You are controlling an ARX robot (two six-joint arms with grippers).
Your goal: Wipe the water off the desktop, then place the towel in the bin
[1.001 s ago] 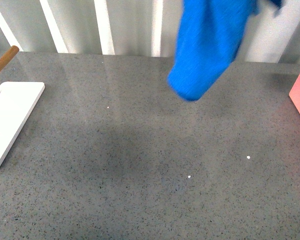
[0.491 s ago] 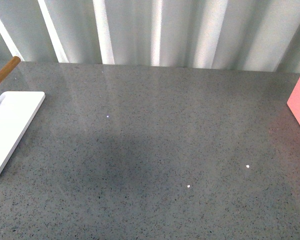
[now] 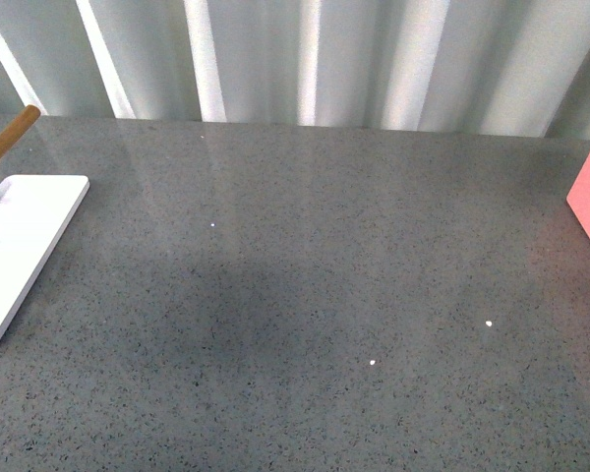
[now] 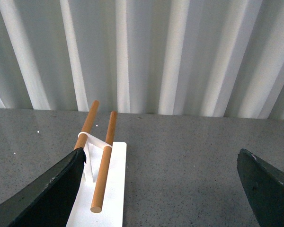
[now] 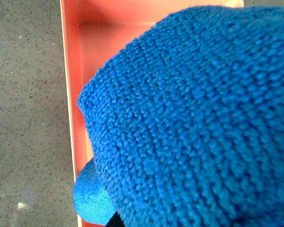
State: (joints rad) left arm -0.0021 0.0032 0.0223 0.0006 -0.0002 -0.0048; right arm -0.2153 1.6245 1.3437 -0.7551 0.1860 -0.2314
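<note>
Towel (image 5: 194, 118) fills your right wrist view, bunched close to the lens and covering most of the pink bin (image 5: 72, 71) behind it. It covers most of the right gripper, but those jaws are clamped on the cloth. Your left gripper (image 4: 160, 152) is spread wide with nothing between its fingers, above the desktop (image 3: 305, 295), near the white tray (image 3: 29, 226) and its two wooden rods (image 4: 104, 161). From the front, the tray sits far left, the bin's edge far right, well apart.
</note>
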